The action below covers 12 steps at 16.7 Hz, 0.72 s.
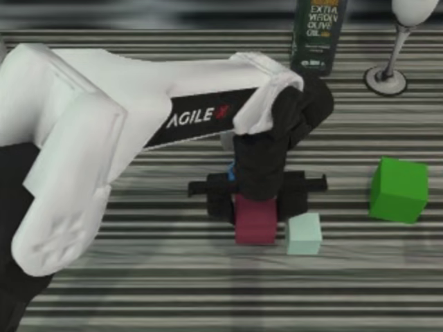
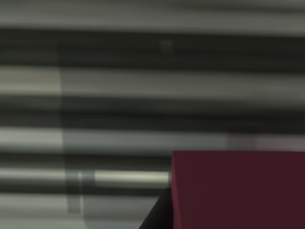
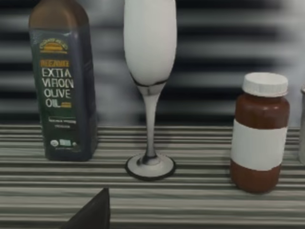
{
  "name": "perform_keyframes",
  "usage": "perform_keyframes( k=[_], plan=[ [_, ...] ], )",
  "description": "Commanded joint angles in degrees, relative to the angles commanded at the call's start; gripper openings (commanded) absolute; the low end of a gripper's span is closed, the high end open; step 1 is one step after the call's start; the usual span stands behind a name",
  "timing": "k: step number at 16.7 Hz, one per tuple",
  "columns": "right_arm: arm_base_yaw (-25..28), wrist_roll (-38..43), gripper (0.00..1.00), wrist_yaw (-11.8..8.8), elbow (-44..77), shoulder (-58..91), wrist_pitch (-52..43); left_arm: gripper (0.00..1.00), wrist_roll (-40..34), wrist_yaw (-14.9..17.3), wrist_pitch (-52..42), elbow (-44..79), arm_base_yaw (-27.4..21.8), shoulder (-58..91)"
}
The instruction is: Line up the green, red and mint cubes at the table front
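The top view looks straight down on the striped table (image 1: pixel 173 290), with my left arm (image 1: pixel 104 138) filling much of its left half. The left wrist view sits very low and close, facing the stripes, with the red cube (image 2: pixel 238 191) large in one corner; the top view shows that cube (image 1: pixel 255 223) too. The right wrist view looks level across the table toward the olive oil bottle (image 3: pixel 64 81) and the glass (image 3: pixel 150 90), both seen at the top view's far edge.

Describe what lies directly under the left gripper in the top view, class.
The red cube sits under the left gripper, beside the mint cube. A sliver of blue shows behind the wrist; the arm covers the rest, and the fingertips are hidden.
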Motion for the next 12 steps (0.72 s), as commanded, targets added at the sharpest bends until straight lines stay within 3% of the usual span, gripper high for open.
perform_keyframes(
  k=[1, 12],
  plan=[
    [0.0, 0.0, 1.0, 0.0, 0.0, 0.0, 0.0, 0.0, 0.0, 0.0, 0.0, 0.0, 0.0, 0.0],
    [0.0, 0.0, 1.0, 0.0, 0.0, 0.0, 0.0, 0.83, 0.0, 0.0, 0.0, 0.0, 0.0, 0.0]
  ],
)
